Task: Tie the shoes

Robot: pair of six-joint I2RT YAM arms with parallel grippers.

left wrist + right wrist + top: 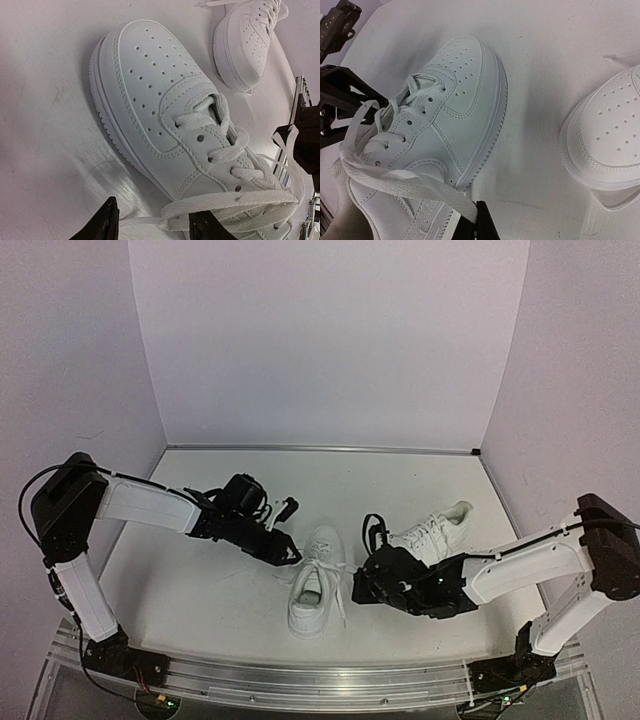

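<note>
**Soft, even light; white on white is hard to read**

My overhead view is bright and diffuse, lit from above. I see a violet cast on the walls [330,340], which lean outward toward the frame edges. Shadows stay soft and pale around the shoe [315,592]. On the left wrist camera, a streaky sheen glares off the table [45,125] beside the sole. On the right wrist camera, the lace [405,182] nearly washes into the white leather behind it, and the lower left corner is a grey blur.
</note>
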